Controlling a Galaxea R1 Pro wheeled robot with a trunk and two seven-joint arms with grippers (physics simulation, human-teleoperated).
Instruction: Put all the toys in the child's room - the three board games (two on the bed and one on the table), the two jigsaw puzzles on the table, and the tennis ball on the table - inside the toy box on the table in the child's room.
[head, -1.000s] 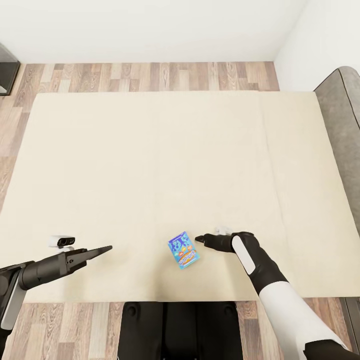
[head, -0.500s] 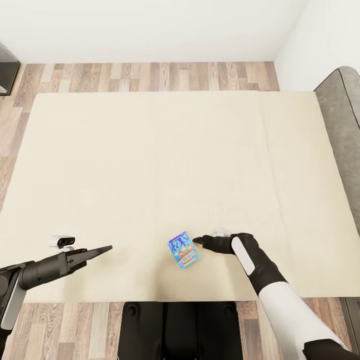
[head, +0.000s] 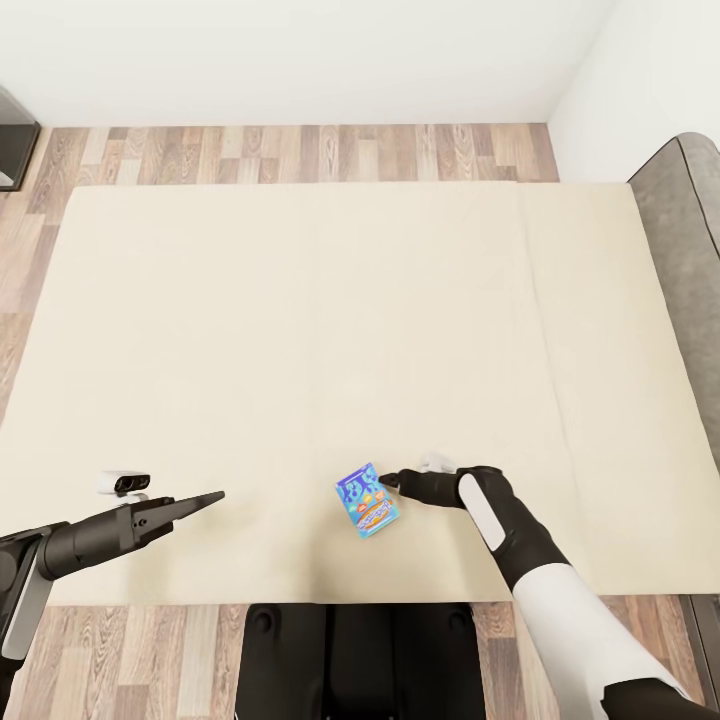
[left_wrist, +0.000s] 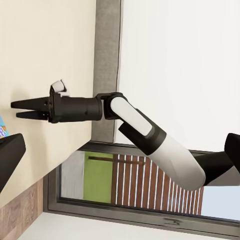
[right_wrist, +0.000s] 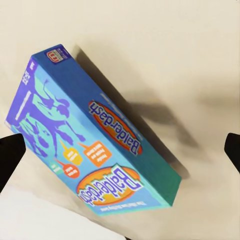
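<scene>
On bed (head: 300, 330), near front edge: blue game (head: 367, 500) lies flat, long axis slanted. Right gripper (head: 392, 481) just beside it, jaws parted, empty, nearer arm. Left gripper (head: 205, 498) well apart; jaw state unclear.

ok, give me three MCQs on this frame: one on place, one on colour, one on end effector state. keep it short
1. Where does the board game lie?
A. on the wood floor
B. on the bed, near its front edge
C. on the grey table

2. What is the box's main colour?
A. blue
B. red
C. green

3. How is the right end effector set?
A. shut on the box
B. open, beside the box
C. lifted, carrying the box

Answers:
1 B: the head view shows it on the cream bed near the robot.
2 A: the right wrist view shows a blue box with orange print.
3 B: the left wrist view shows its fingers parted with nothing between them.
</scene>
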